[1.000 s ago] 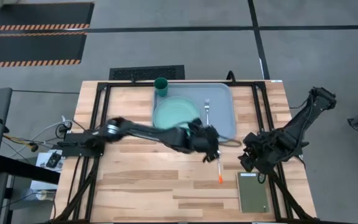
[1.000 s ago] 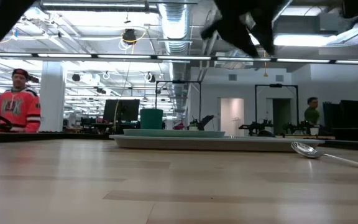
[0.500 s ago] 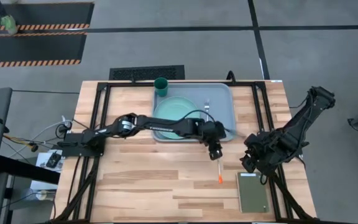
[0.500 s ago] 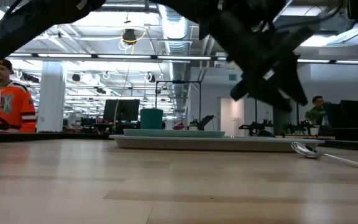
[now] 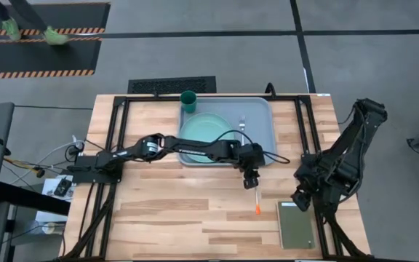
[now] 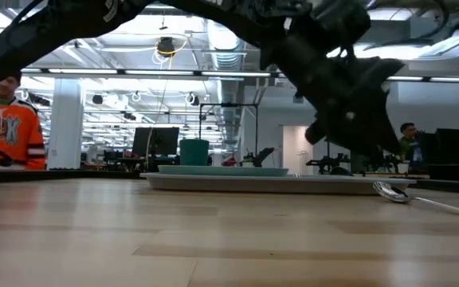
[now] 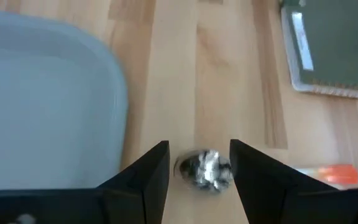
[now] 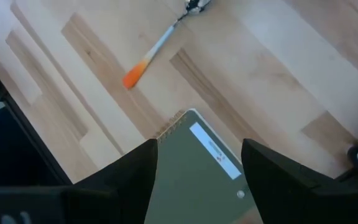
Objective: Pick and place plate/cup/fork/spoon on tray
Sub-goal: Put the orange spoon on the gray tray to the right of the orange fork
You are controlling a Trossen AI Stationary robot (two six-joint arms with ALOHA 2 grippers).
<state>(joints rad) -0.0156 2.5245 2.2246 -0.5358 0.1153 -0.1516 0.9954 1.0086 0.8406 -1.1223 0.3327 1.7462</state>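
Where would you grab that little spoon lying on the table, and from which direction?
Probably from straight above, at the neck just behind the bowl. The spoon lies flat on the wood beside the tray, so no side gives purchase. The left gripper already hangs open, its fingers still above the bowl.

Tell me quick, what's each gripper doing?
Left gripper: open, empty, above the orange-handled silver spoon.
Right gripper: open, empty.

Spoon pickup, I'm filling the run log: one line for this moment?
left pincer: open, above bowl of silver orange-handled spoon on table | pale blue-grey rectangular tray: spoon missing | right pincer: open, over green notebook
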